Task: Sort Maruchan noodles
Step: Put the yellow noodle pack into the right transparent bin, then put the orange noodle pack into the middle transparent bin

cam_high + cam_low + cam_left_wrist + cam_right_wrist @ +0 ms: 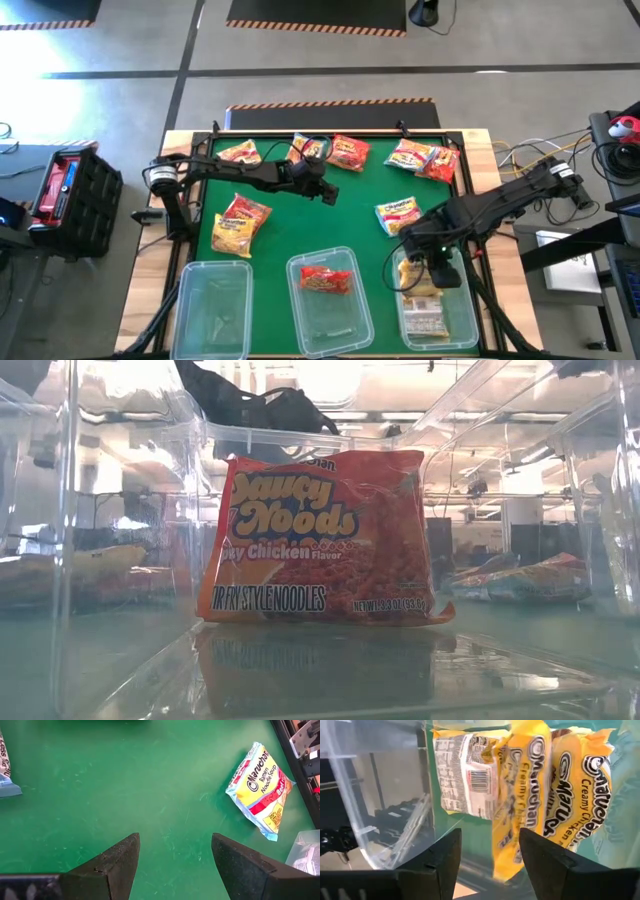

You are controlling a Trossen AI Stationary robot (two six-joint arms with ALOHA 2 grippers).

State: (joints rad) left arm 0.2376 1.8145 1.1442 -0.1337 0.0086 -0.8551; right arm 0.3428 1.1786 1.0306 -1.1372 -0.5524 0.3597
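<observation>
"Saucy Noods" packet (325, 540) in middle bin (322, 318); left end effector (175, 865) and right end effector (490, 860) both apart.

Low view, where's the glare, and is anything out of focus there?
Low view: bright ceiling light washes out the top and streaks the clear bin walls; the red packet is sharp and mirrored in the bin floor, while the packets behind are soft. High view: even light, no harsh shadows.

Overhead and table-level cameras share the middle bin (325, 290).
</observation>
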